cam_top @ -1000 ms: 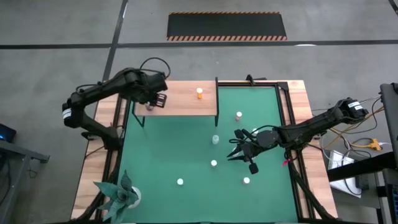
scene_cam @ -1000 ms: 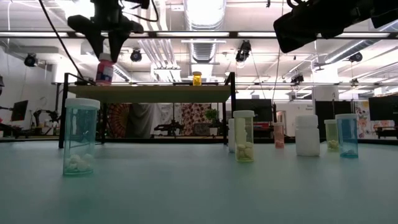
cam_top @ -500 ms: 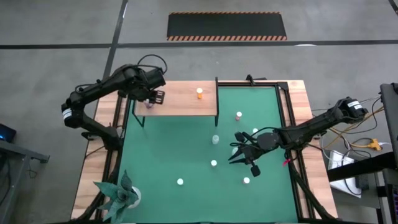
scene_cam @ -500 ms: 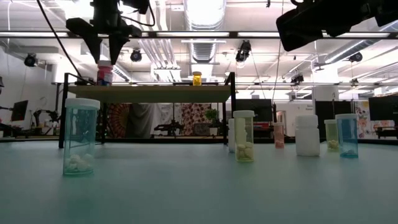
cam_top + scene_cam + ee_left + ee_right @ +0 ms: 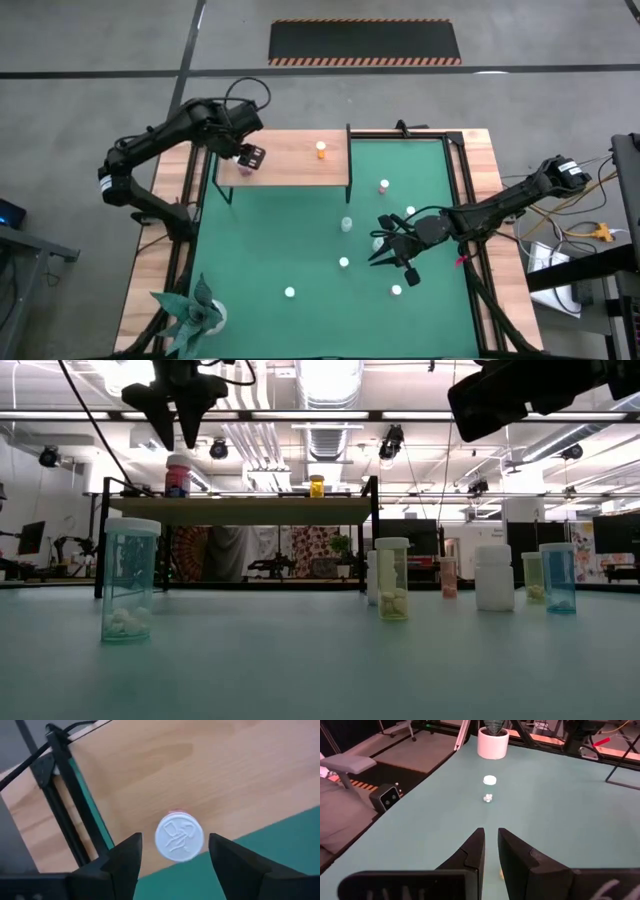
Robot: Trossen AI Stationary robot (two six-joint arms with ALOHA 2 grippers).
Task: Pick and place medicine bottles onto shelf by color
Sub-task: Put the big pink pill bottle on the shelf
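Note:
A pink medicine bottle (image 5: 177,475) with a white cap (image 5: 179,840) stands upright on the left part of the light-wood shelf (image 5: 290,170). An orange bottle (image 5: 321,150) stands farther right on the shelf. My left gripper (image 5: 178,420) hangs open just above the pink bottle, a finger on either side of the cap and clear of it. Several more bottles stand on the green mat, among them a pale one (image 5: 347,223) and a pink one (image 5: 383,185). My right gripper (image 5: 383,250) hovers over the mat's right half, fingers shut.
A paper plant in a white pot (image 5: 195,312) stands at the near left corner. Thin black posts (image 5: 349,155) stand at the shelf's edges. A pale blue bottle (image 5: 131,580) and a yellow-green bottle (image 5: 391,578) stand nearest the low camera.
My left gripper set the pink bottle down on the shelf, let go of it and rose straight above it; the bottle stays standing on the board. My right gripper drifted slightly toward the table's near edge.

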